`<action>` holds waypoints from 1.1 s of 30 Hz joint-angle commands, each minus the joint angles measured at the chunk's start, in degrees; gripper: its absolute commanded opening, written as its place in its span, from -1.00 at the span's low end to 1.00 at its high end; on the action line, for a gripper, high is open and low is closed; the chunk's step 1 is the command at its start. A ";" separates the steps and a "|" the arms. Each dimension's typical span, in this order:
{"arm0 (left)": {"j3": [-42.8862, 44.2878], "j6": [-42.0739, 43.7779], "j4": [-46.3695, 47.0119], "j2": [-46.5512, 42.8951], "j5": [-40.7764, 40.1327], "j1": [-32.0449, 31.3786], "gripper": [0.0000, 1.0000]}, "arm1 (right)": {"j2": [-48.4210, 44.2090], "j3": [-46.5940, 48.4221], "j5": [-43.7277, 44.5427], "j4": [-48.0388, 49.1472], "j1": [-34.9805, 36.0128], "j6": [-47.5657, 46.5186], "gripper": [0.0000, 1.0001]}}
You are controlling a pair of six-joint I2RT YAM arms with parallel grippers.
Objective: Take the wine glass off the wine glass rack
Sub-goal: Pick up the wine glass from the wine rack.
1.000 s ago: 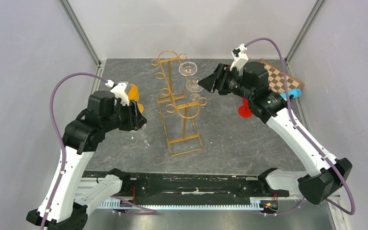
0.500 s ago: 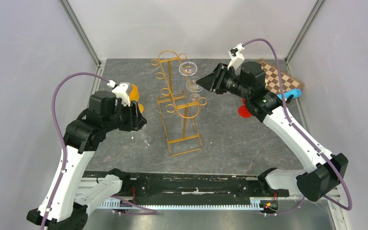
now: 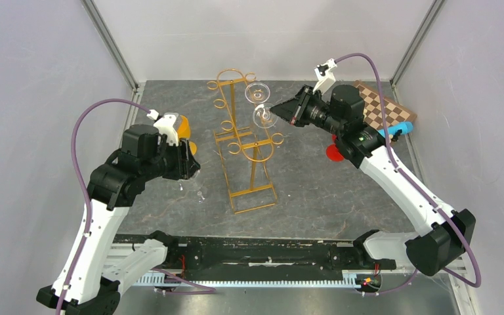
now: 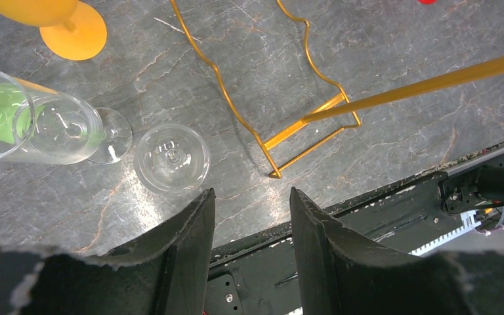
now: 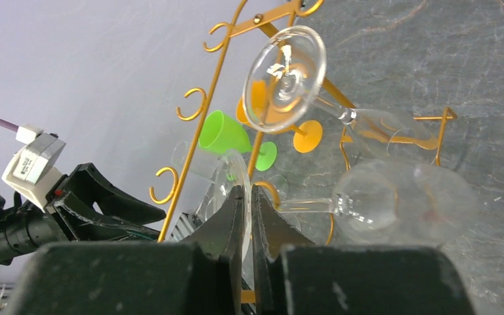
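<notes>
Nearest, the left gripper (image 4: 251, 197) hangs with jaws apart, unchanged. Beyond it, on the wine glass rack (image 3: 237, 129), the right gripper (image 5: 247, 193) has now closed, pinching the foot of the hanging wine glass (image 5: 400, 200).

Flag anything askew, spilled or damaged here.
Nothing looks spilled or broken. The wine glass rack appears upright, and the right gripper pinches a hanging wine glass by its foot. Only the checkered board at the far right lies skewed to the table's edges.
</notes>
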 commanded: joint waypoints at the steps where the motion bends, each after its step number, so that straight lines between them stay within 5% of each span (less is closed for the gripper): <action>1: 0.34 1.65 1.37 -0.32 -0.89 0.20 0.05 | 0.03 -0.72 -0.96 2.79 -0.01 -0.18 -0.96; 33: 1.48 1.98 0.20 -0.80 -2.03 0.21 0.06 | -5.17 -2.30 -1.52 10.40 -2.80 9.40 -1.00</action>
